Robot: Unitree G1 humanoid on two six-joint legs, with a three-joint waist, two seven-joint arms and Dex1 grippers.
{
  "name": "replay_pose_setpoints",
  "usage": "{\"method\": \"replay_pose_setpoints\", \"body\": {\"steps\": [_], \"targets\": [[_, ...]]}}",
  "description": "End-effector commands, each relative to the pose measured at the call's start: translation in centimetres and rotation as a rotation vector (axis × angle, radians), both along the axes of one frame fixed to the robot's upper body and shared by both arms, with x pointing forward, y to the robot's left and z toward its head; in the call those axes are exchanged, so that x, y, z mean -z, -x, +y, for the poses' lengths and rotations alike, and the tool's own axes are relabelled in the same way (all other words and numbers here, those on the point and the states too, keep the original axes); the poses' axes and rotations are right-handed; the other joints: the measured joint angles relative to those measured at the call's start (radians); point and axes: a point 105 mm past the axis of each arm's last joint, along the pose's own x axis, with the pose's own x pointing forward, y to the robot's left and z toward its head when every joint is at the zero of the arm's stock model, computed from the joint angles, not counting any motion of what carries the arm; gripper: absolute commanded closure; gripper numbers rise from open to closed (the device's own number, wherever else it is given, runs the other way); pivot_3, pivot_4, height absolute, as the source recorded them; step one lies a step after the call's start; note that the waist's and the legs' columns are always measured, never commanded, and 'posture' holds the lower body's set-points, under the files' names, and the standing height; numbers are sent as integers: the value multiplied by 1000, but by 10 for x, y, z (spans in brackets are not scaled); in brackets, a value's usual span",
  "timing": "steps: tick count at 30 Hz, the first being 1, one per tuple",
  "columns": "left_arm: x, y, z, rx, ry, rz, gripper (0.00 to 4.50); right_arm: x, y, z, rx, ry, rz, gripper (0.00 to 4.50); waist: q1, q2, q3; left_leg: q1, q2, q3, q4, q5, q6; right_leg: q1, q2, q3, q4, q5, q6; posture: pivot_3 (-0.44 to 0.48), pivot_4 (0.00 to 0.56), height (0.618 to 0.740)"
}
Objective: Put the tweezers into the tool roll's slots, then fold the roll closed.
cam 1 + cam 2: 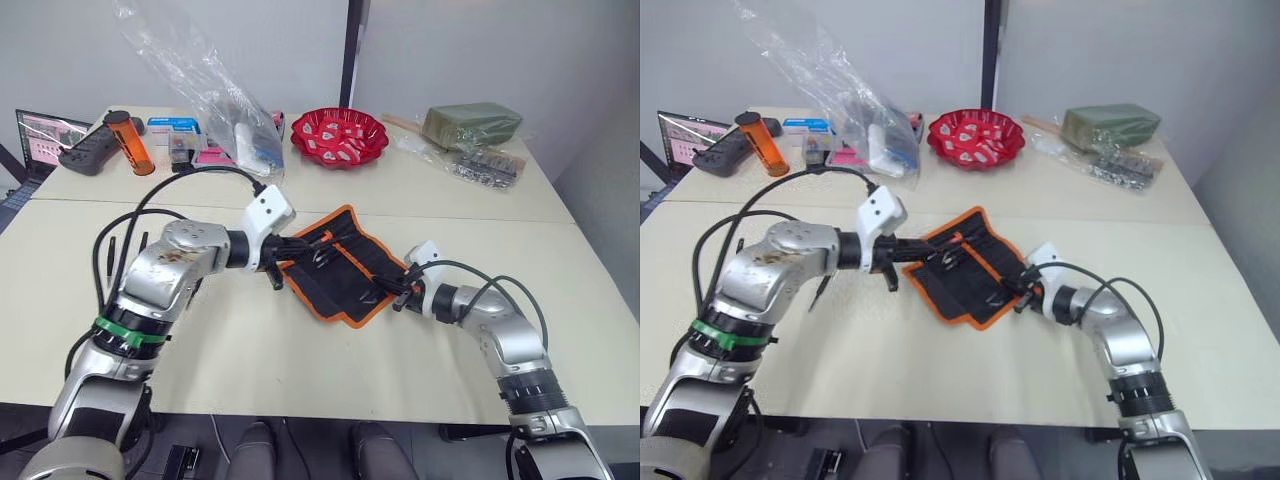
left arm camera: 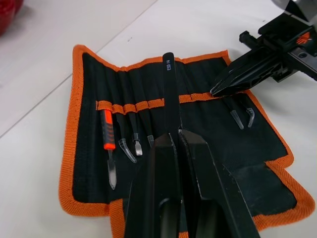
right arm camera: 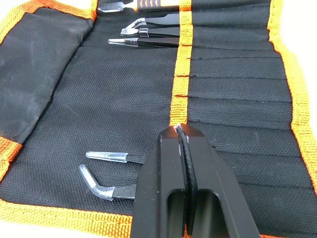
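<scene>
The tool roll (image 1: 338, 263) lies open on the worktop (image 1: 300, 350), middle of the scene, turned at a slant, its orange trim all round. The left wrist view shows what the head views cannot resolve: the row of slots (image 2: 148, 105) along the orange band, with an orange-handled tool (image 2: 107, 141) and three tweezers with clear tip caps (image 2: 134, 144) already seated at one end, and two more capped tips (image 2: 242, 118) poking out at the other. In the same view the left gripper (image 2: 179, 136) has its jaws pinched shut on a black tweezer (image 2: 171, 89), which points out over the band toward the slots. The right wrist view shows the right gripper (image 3: 177, 130) with its jaws closed together, tips pressed on the orange band beside the two capped tips (image 3: 106, 171); nothing sits between them.

From the head views, the left arm reaches in from the left with forearm level, the right arm from the near right, elbow bent. A red bowl (image 1: 339, 137) and a plastic bag (image 1: 215, 90) stand far back.
</scene>
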Motion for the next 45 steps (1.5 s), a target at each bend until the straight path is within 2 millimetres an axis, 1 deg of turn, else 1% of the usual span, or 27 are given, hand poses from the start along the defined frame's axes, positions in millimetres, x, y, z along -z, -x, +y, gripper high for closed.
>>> {"method": "replay_pose_setpoints", "body": {"steps": [1,5,9,11,17,22,26,29,34,37,41,45], "targets": [[-1,-6,-6,-24,-50,-22,4500,14,4,-2,16,11,43,4466,1,0,0,0,0,0,0,0,0,0,0,0,0,0,0,0,150,729],[9,-9,-13,-38,-84,10,4500,22,7,-4,31,15,67,4466,4,0,0,1,0,0,1,0,0,2,0,0,0,0,0,0,150,729],[15,-12,-15,-38,-104,22,4500,22,7,-9,54,7,71,4466,4,0,0,1,0,0,2,0,0,2,0,0,0,0,0,0,150,729],[18,-11,-16,-25,-116,24,4500,22,7,-10,54,9,72,4466,4,0,0,1,0,0,2,0,0,2,0,0,0,0,1,0,150,729],[26,-12,-7,-72,-129,55,4500,23,8,-10,46,14,82,4466,4,0,0,1,0,0,3,0,0,3,0,0,0,0,1,0,150,729],[36,-10,-9,-84,-138,77,4500,26,9,-10,37,23,90,4466,5,0,0,1,0,-1,4,-1,1,3,0,0,0,0,1,0,150,729],[38,-11,-12,-86,-138,81,4500,25,6,-9,31,27,88,4466,5,0,0,1,0,-1,5,-1,1,5,0,-1,0,1,1,0,150,729],[40,-16,-12,-106,-149,72,4500,24,5,-8,29,27,88,4466,4,0,0,3,0,-1,5,-1,1,7,0,-1,0,0,2,0,150,729],[41,-22,-22,-116,-136,69,4500,28,8,-6,18,32,100,4466,6,0,0,7,0,-1,6,-1,1,12,0,-1,-1,0,2,0,150,729],[45,-27,-26,-139,-171,37,4500,32,11,-6,12,43,115,4466,6,0,0,8,0,-1,6,-1,1,13,0,-1,-2,0,2,0,150,729],[42,-30,-37,-164,-144,32,4500,33,14,-7,6,43,122,4466,6,0,0,9,0,-1,6,-1,1,14,0,-1,-2,0,2,0,150,729],[44,-33,-43,-165,-145,9,4500,34,15,-7,3,45,126,4466,5,0,0,9,-1,-1,6,-1,1,14,0,-1,-2,0,3,0,150,729]]}}
